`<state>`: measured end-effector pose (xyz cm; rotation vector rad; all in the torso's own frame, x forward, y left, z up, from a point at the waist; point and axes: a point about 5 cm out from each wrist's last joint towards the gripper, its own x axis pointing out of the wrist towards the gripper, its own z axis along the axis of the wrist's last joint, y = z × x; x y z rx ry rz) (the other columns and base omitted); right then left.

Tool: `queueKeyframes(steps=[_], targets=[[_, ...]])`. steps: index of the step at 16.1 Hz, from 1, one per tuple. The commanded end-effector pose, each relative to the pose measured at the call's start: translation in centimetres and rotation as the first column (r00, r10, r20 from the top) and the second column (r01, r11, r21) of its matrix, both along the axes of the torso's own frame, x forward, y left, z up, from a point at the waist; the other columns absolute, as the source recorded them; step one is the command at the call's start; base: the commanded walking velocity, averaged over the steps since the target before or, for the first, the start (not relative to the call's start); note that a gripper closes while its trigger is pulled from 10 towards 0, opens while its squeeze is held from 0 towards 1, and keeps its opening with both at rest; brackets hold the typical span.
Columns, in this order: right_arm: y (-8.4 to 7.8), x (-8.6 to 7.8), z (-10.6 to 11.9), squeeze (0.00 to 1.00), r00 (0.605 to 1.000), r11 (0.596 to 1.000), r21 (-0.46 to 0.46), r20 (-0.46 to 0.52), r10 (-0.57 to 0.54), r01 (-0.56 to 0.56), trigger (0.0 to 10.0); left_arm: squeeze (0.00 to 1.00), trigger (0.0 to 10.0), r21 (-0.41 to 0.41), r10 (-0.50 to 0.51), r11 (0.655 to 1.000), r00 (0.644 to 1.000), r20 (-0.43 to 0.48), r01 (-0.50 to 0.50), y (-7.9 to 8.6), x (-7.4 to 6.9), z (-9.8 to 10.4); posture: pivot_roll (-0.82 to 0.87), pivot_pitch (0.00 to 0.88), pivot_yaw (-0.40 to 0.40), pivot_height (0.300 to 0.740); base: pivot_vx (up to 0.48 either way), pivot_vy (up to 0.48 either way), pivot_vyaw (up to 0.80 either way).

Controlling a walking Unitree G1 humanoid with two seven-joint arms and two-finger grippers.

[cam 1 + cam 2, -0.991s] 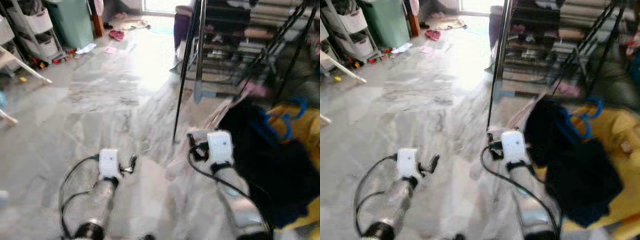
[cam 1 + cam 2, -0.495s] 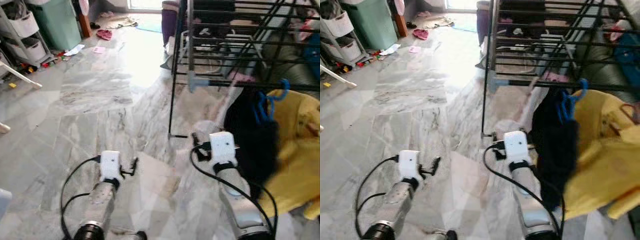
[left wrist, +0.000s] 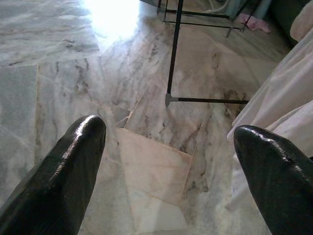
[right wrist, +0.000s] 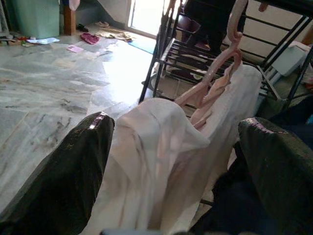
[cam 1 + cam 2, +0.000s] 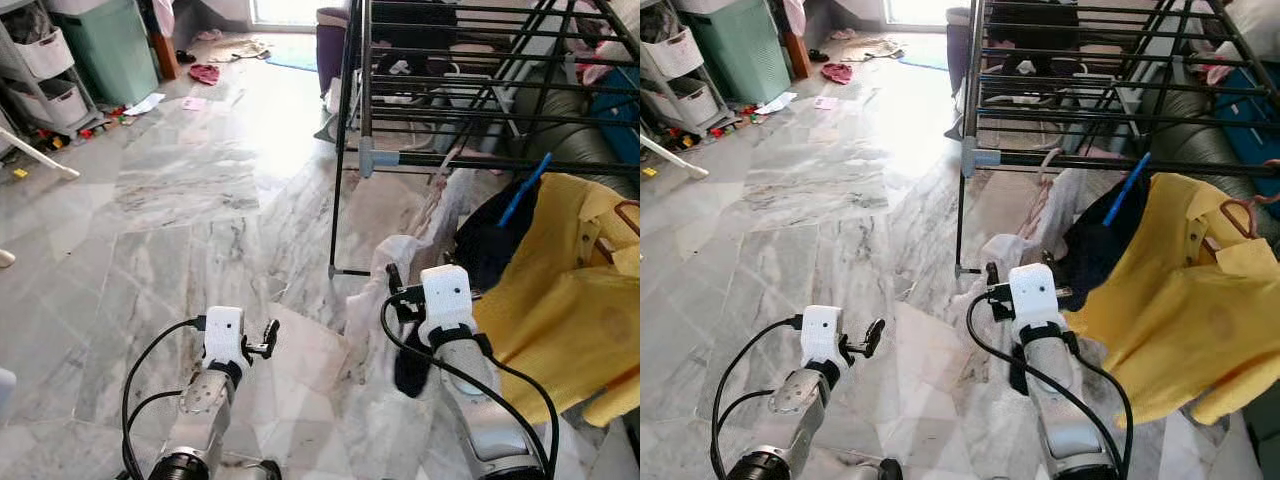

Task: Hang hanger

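Pink hanger (image 4: pixel 211 73) with its white garment (image 4: pixel 161 161) already hung on the black rack (image 5: pixel 470 160); little seemed left. Right gripper (image 4: pixel 171 166) stood spread apart around the cloth; left gripper (image 3: pixel 166 161) gaped, empty, above the floor (image 5: pixel 180 180).

Two silver arms, white wrist boxes, looping black cables, seemingly glossy black fingers (image 3: pixel 73 166).

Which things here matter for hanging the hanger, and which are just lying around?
Part of the job:
pink hanger carrying the white garment
black drying rack
right gripper, open around the white garment
left gripper, open over the floor

Just lying about:
yellow shirt
blue hanger
green bin
pink slippers
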<state>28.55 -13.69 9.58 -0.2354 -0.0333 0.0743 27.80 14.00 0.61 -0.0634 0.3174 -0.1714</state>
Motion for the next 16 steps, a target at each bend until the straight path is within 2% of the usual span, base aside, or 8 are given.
queueKeyframes(steps=[1, 16], targets=[[0.2, -0.14, 0.16, 0.0, 1.0, 1.0, 0.0, 0.009, 0.017, -0.017, 10.0, 0.0, 10.0, 0.001, -0.012, 1.0, 1.0, 0.001, 0.012, -0.11, 0.1, 0.15, -0.06, 0.114, 0.004, 0.74, -0.244, 0.0, 0.0], [0.42, 0.08, -0.11, 0.0, 0.999, 0.999, 0.01, -0.007, 0.032, -0.032, 10.0, 0.0, 10.0, 0.017, -0.027, 0.999, 1.0, -0.012, 0.028, -0.12, 0.19, 0.09, -0.05, 0.102, 0.009, 0.74, -0.256, 0.0, 0.0]])
